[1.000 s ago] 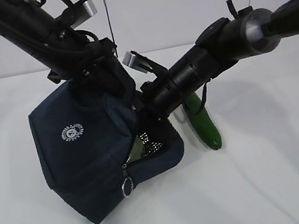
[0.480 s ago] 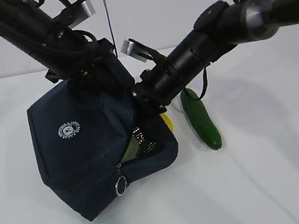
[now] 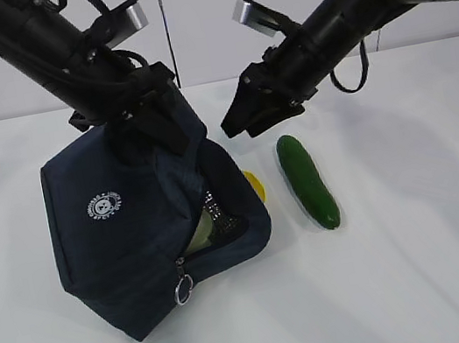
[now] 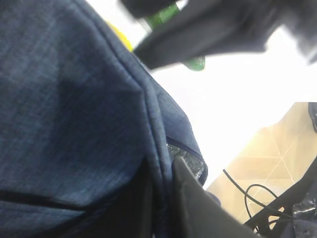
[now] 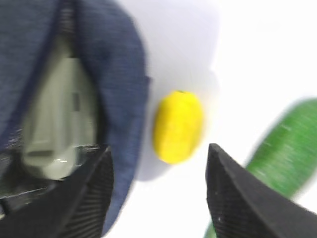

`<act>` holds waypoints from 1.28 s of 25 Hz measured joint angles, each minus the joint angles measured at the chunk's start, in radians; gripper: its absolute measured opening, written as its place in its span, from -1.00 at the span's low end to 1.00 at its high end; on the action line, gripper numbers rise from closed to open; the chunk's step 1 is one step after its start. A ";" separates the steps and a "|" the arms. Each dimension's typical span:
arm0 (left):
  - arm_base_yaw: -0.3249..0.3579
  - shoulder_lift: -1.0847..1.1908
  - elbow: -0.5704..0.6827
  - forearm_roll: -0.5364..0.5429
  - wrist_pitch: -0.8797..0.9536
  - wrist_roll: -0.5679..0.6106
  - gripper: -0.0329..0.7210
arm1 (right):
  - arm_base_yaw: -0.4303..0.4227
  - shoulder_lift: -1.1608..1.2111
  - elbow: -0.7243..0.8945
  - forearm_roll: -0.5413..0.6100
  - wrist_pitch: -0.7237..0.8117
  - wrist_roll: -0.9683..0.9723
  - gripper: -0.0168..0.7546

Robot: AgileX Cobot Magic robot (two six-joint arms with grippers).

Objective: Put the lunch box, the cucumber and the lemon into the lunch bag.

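Observation:
The navy lunch bag [image 3: 125,234] stands tilted on the white table with its side opening facing right. My left gripper [image 3: 159,123] is shut on the bag's top flap and holds it up; the left wrist view shows the fabric [image 4: 74,99] pinched between the fingers [image 4: 185,188]. The lunch box [image 3: 201,228] lies inside the opening; its sage lid [image 5: 54,124] shows. The lemon [image 3: 255,186] lies just outside the opening, under my open, empty right gripper [image 3: 238,127], and shows in the right wrist view [image 5: 178,126]. The cucumber [image 3: 307,180] lies right of the lemon.
The zipper's metal ring pull [image 3: 181,293] hangs at the bag's front lower corner. A white wall stands behind the table. In the left wrist view the floor and cables [image 4: 257,198] show past the table's edge.
My right gripper has drawn out of the bag's opening and moved up and to the right, open and empty. The lunch box stays inside the bag. The lemon has come into view.

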 joint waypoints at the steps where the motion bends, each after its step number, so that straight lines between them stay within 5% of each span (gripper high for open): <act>1: 0.000 0.000 0.000 0.000 0.000 0.000 -0.87 | -0.007 -0.005 -0.006 -0.029 0.000 0.018 0.20; 17: 0.000 0.000 0.000 0.027 0.027 0.000 -0.87 | 0.065 -0.020 -0.063 -0.574 0.013 0.433 0.20; 32: 0.000 0.000 0.000 0.031 0.042 0.000 -0.87 | 0.110 0.087 -0.064 -0.733 -0.056 0.604 0.20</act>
